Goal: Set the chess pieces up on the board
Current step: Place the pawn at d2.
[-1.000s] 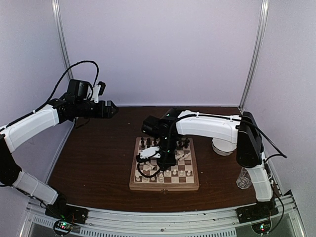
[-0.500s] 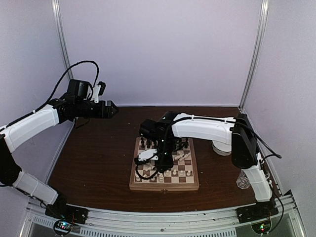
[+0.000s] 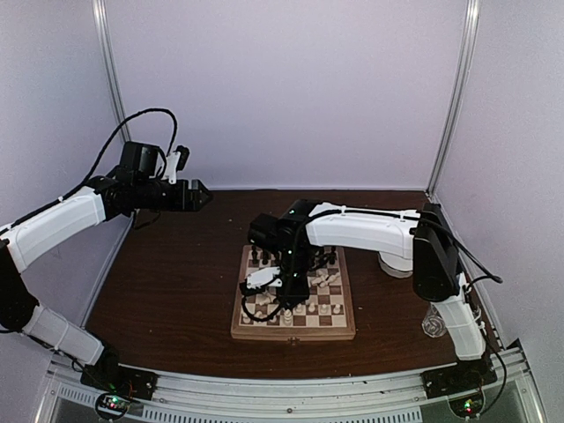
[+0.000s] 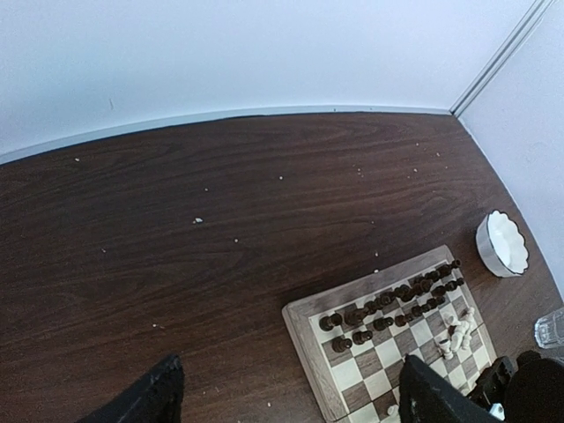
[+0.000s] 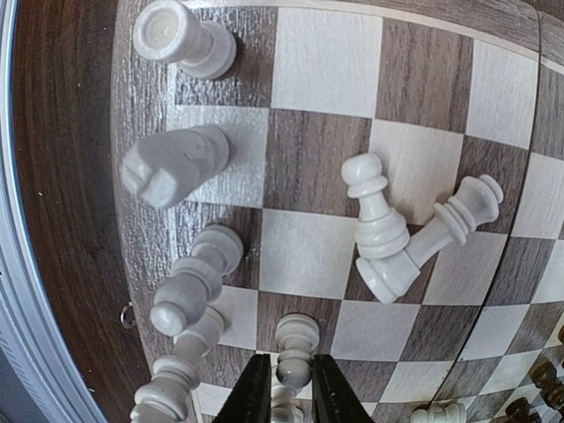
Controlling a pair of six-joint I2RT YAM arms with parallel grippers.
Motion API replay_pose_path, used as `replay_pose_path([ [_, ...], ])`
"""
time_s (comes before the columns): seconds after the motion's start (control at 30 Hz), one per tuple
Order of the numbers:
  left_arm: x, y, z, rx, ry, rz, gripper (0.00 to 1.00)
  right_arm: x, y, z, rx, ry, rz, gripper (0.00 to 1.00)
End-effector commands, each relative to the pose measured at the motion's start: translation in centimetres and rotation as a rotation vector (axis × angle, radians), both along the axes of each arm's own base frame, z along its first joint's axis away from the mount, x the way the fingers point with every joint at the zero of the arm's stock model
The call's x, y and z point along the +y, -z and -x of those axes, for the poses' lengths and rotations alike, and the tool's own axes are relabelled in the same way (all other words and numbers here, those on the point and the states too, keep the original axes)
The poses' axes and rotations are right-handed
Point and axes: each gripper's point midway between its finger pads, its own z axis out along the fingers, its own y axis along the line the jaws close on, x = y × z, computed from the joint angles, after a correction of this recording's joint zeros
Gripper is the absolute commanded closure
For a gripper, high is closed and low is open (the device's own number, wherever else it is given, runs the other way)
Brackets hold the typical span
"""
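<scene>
1. One arm has moved in the last second: the right arm [image 3: 370, 227] slid a little toward the left side of the board [image 3: 264, 333] and dropped lower over it. It barely shifted in the last half second, so it looks settled
2. The right gripper [image 5: 291, 374] is starting to open around a white pawn [image 5: 296, 339], with a finger at each side. The pawn stands upright in the second row from the board's near edge, one row in from the white back-row pieces [image 5: 176, 163]
3. The left arm [image 3: 62, 220] is unchanged. The left gripper [image 4: 293, 392] hangs high, well beyond the board's far-left corner, fingers spread and holding nothing
4. The dark pieces [image 4: 397, 304] stand in two rows at the board's far edge. Two white pieces [image 5: 388, 238] lie toppled mid-board, touching each other
5. My read: the pawn is either being seated on its square or being picked up, can't tell which. White's side is only partly built and the toppled pair is still to sort
6. Risk: the neighbours stand close, so opening or lifting could clip them
</scene>
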Motion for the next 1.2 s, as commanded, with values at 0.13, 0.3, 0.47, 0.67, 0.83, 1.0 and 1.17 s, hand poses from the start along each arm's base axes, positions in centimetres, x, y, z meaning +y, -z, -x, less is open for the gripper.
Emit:
replay_pose_path([
  [0.13,-0.2,-1.2,-0.1,-0.037,0.008,0.035,0.16,0.4,-0.5,0.4,0.007,-0.005,-0.005,0.82],
  [0.3,-0.3,-1.1,-0.1,-0.033,0.011,0.038,0.16,0.3,-0.5,0.5,0.014,-0.003,-0.004,0.82],
  [0.47,-0.5,-1.1,-0.1,-0.029,0.017,0.043,0.16,0.5,-0.9,0.7,0.022,-0.005,-0.022,0.82],
  [0.67,-0.6,-1.0,0.0,-0.024,0.022,0.049,0.16,0.4,-0.6,0.6,0.021,-0.002,-0.011,0.82],
  [0.83,-0.6,-0.8,-0.1,-0.019,0.02,0.048,0.16,0.6,-1.9,0.2,-0.008,0.001,-0.032,0.76],
  [1.0,-0.4,-0.6,-0.1,-0.012,0.007,0.04,0.16,1.2,-6.2,0.0,-0.033,0.014,-0.148,0.7],
  [1.17,0.0,-1.0,0.1,-0.016,-0.008,0.035,0.16,1.4,-9.0,-2.2,-0.078,0.067,-0.226,0.69],
])
